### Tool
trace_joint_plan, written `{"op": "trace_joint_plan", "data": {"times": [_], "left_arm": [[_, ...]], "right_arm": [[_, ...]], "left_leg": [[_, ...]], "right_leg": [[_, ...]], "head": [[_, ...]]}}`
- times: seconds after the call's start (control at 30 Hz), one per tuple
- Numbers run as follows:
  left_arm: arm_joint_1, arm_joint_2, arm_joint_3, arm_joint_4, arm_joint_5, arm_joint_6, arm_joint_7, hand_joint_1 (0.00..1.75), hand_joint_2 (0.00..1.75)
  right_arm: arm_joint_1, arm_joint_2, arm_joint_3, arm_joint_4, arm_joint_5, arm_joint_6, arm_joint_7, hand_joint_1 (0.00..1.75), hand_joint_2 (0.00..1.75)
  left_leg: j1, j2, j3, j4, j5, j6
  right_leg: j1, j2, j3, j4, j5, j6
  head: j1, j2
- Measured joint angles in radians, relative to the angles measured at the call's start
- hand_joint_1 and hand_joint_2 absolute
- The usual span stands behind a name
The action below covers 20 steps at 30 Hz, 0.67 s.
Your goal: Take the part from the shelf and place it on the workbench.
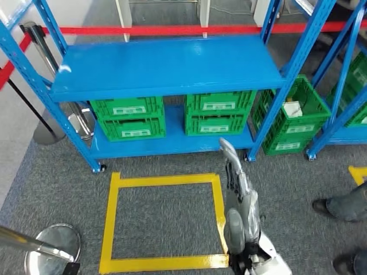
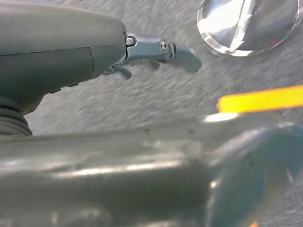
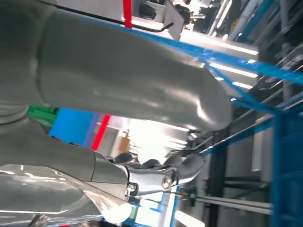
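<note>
The fingers [image 1: 228, 150] of the right hand [image 1: 237, 177] are seen stretched forward and apart at lower centre-right of the head view, with nothing held between them; in the right wrist view the same hand [image 3: 157, 177] shows loose, extended fingers closed on nothing. The left hand [image 2: 157, 52] is caught in its wrist view above grey carpet, its fingers spread and empty, with a strip of yellow floor tape [image 2: 261, 98] and a shiny stanchion base [image 2: 250, 21] close by.

Beyond the right hand, the blue shelf [image 1: 168, 66] crosses the upper half of the head view, its top board bare. Green crates [image 1: 128, 117] are stacked on the lower board, and their contents cannot be made out. A pale object, possibly the part [image 1: 293, 109], lies in a green crate [image 1: 303, 132] on the floor at right, though this cannot be confirmed.

Several risks are judged likely. The wrong crate could be reached into, since the part's place is uncertain. The raised arm could be knocked against the blue upright [image 1: 277, 97] during a reach. A person's feet [image 1: 342, 206] at the right edge could be struck if the arm were swung wide.
</note>
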State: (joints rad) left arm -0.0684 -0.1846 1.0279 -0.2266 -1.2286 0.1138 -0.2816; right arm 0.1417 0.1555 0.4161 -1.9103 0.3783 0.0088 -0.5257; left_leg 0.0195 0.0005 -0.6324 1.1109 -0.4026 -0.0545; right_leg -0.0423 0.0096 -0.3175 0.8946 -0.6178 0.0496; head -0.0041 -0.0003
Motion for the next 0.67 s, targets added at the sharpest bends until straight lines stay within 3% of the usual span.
{"op": "trace_joint_plan", "data": {"times": [0.07, 0.1, 0.17, 0.2, 0.27, 0.33, 0.37, 0.4, 0.47, 0.5, 0.53, 0.6, 0.63, 0.67], "left_arm": [[-0.003, 0.001, 0.001, 0.001, 0.000, 0.000, 0.000, 0.00, 0.00], [-0.007, 0.002, 0.002, 0.001, 0.000, 0.001, 0.000, 0.00, 0.00], [-0.001, 0.001, 0.002, 0.001, 0.000, 0.001, -0.002, 0.00, 0.00], [0.010, 0.001, 0.002, 0.002, 0.000, 0.001, -0.002, 0.00, 0.00], [0.033, 0.001, 0.005, 0.002, 0.001, 0.001, -0.003, 0.00, 0.00], [0.039, 0.001, 0.007, 0.002, 0.002, 0.001, -0.002, 0.00, 0.00], [0.036, 0.001, 0.007, 0.002, 0.003, 0.001, -0.002, 0.00, 0.00], [0.033, 0.000, 0.007, 0.002, 0.003, 0.001, -0.001, 0.00, 0.00], [0.033, -0.004, 0.007, 0.005, 0.004, 0.000, -0.001, 0.00, 0.00], [0.032, -0.005, 0.008, 0.006, 0.004, 0.000, 0.000, 0.00, 0.00], [0.027, -0.005, 0.009, 0.007, 0.004, -0.001, 0.001, 0.00, 0.00], [0.005, -0.001, 0.010, 0.006, 0.004, 0.000, 0.000, 0.00, 0.00], [-0.007, 0.002, 0.009, 0.006, 0.004, 0.000, 0.000, 0.00, 0.00], [-0.014, 0.003, 0.009, 0.005, 0.004, 0.001, 0.000, 0.00, 0.00]], "right_arm": [[-0.004, 0.001, 0.002, -0.003, 0.000, 0.000, 0.000, 0.00, 0.00], [-0.009, 0.002, 0.004, -0.006, 0.000, 0.000, -0.001, 0.00, 0.00], [-0.019, 0.002, 0.005, -0.005, 0.001, 0.000, -0.002, 0.00, 0.00], [-0.021, 0.002, 0.005, -0.001, 0.001, 0.000, -0.001, 0.00, 0.00], [-0.022, 0.001, 0.004, 0.008, 0.001, 0.000, 0.001, 0.00, 0.00], [-0.022, 0.000, 0.003, 0.013, 0.001, 0.000, 0.002, 0.00, 0.00], [-0.021, 0.000, 0.003, 0.014, 0.001, 0.000, 0.002, 0.00, 0.00], [-0.020, -0.001, 0.003, 0.015, 0.001, 0.000, 0.002, 0.00, 0.00], [-0.013, -0.002, 0.003, 0.021, 0.001, 0.001, 0.003, 0.00, 0.00], [-0.009, -0.004, 0.002, 0.023, 0.001, 0.001, 0.004, 0.00, 0.00], [-0.007, -0.004, 0.002, 0.023, 0.001, 0.001, 0.004, 0.00, 0.00], [-0.013, -0.002, 0.005, 0.019, 0.001, 0.001, 0.003, 0.00, 0.00], [-0.017, -0.001, 0.007, 0.017, 0.001, 0.001, 0.002, 0.00, 0.00], [-0.019, 0.000, 0.009, 0.016, 0.001, 0.001, 0.002, 0.00, 0.00]], "left_leg": [[0.000, 0.001, 0.030, -0.037, -0.039, 0.024], [0.002, -0.001, 0.058, -0.076, -0.064, 0.037], [0.008, -0.007, 0.138, -0.169, -0.098, 0.058], [0.009, -0.010, 0.187, -0.213, -0.106, 0.065], [0.007, -0.013, 0.288, -0.296, -0.109, 0.069], [0.001, -0.022, 0.384, -0.377, -0.112, 0.070], [-0.005, -0.027, 0.428, -0.413, -0.115, 0.070], [-0.011, -0.031, 0.469, -0.444, -0.121, 0.070], [-0.029, -0.035, 0.531, -0.472, -0.157, 0.070], [-0.036, -0.037, 0.550, -0.472, -0.186, 0.072], [-0.044, -0.039, 0.565, -0.462, -0.214, 0.076], [-0.049, -0.037, 0.555, -0.379, -0.237, 0.083], [-0.050, -0.030, 0.525, -0.296, -0.234, 0.080], [-0.050, -0.028, 0.506, -0.247, -0.230, 0.076]], "right_leg": [[0.003, 0.004, 0.003, 0.009, 0.016, 0.013], [0.004, 0.004, -0.013, 0.037, 0.037, 0.018], [0.005, 0.001, -0.079, 0.155, 0.073, 0.028], [0.006, -0.002, -0.119, 0.221, 0.068, 0.031], [0.009, -0.006, -0.187, 0.306, 0.001, 0.027], [0.018, -0.009, -0.256, 0.303, -0.068, 0.006], [0.028, -0.008, -0.294, 0.270, -0.058, -0.011], [0.040, -0.004, -0.333, 0.219, 0.005, -0.033], [0.076, 0.010, -0.392, 0.068, 0.255, -0.074], [0.087, 0.016, -0.410, 0.027, 0.350, -0.088], [0.095, 0.019, -0.420, 0.012, 0.395, -0.091], [0.092, 0.017, -0.429, 0.064, 0.349, -0.094], [0.090, 0.015, -0.425, 0.080, 0.324, -0.097], [0.089, 0.013, -0.423, 0.087, 0.312, -0.100]], "head": [[-0.001, 0.000], [0.003, 0.000], [0.012, 0.001], [0.017, 0.001], [0.023, 0.001], [0.027, 0.001], [0.029, 0.001], [0.033, 0.001], [0.035, 0.001], [0.031, 0.001], [0.022, 0.001], [0.009, 0.001], [0.005, 0.001], [0.005, 0.001]]}}
